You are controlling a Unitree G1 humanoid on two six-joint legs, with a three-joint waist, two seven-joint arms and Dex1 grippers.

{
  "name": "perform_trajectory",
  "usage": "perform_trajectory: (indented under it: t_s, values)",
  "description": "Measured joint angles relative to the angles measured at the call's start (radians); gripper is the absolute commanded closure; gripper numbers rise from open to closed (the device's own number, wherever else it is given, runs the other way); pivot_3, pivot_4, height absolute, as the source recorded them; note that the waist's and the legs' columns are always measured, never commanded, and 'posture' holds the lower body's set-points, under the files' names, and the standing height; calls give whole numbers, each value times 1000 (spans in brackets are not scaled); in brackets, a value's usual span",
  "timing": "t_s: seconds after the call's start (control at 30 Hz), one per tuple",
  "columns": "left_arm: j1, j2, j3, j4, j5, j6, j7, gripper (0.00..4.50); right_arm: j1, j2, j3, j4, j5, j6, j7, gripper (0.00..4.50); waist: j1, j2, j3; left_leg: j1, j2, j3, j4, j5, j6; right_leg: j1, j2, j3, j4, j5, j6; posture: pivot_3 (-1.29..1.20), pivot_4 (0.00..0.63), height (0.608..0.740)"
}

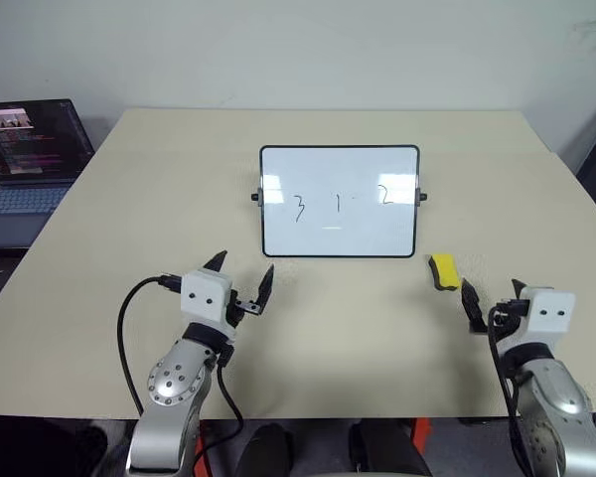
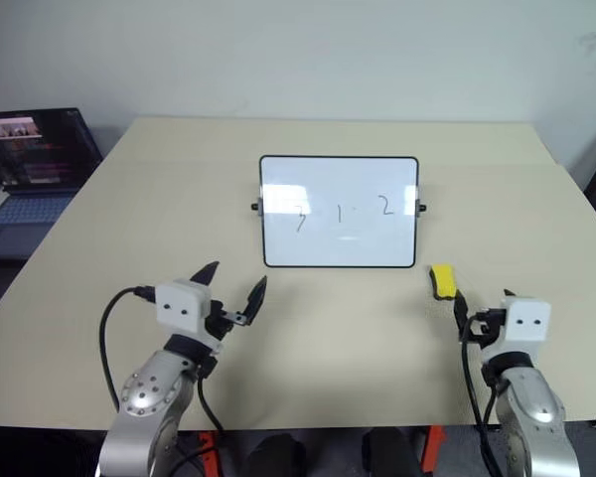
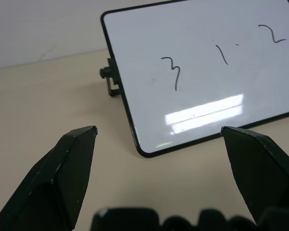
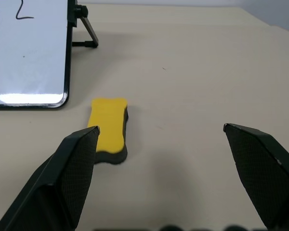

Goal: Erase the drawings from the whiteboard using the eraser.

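Right gripper [image 1: 493, 298], black fingers apart, empty: yellow block eraser [image 4: 108, 129] just ahead of them, ungrasped; left gripper [image 1: 240, 280] likewise spread; glossy black-framed whiteboard [image 1: 338, 238], three dark drawings [image 1: 339, 204] unerased

A beige table [image 1: 129, 199] stands against a pale wall [image 1: 278, 50], an open laptop [image 1: 30, 164] beside it.

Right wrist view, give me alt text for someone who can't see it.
A yellow eraser lies flat on a beige table, just ahead of the open right gripper. Beside it stands the whiteboard, tilted on its stand.
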Motion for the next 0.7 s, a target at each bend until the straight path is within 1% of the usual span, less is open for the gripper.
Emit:
perform_trajectory:
  t_s: [0.07,0.3,0.43,0.5,0.6,0.7]
  values:
    - [-4,-2,-6,1,0,-1,-1,0,-1,-2,-6,-17,5,9,-1,31,-1,0,0,0,0,0,0,0,0,1,0,0,0,-2,3,0,150,740]
    - [-27,2,-26,28,0,-15,-5,0,-27,-6,-20,-20,11,21,-5,31,0,0,0,0,0,0,0,0,0,0,0,0,1,-2,3,0,150,740]
    - [-99,37,2,29,-16,-1,-27,0,-42,-5,-20,-20,14,24,-10,31,0,0,0,0,0,0,0,0,0,0,0,0,1,-2,3,0,150,740]
    - [-138,60,25,38,-39,13,-47,0,-49,1,-17,-22,15,42,-19,31,0,0,0,0,0,0,0,0,0,0,0,0,1,0,-1,0,150,740]
    - [-198,110,33,83,-53,15,-100,0,-59,0,19,-39,4,121,-46,31,0,0,0,1,0,0,0,0,0,0,0,-1,1,0,-1,0,150,740]
    - [-289,109,17,159,-88,22,-156,0,-100,-3,68,-48,-24,204,-69,31,0,0,0,1,-1,-1,1,0,0,0,0,-1,1,1,-1,0,150,740]
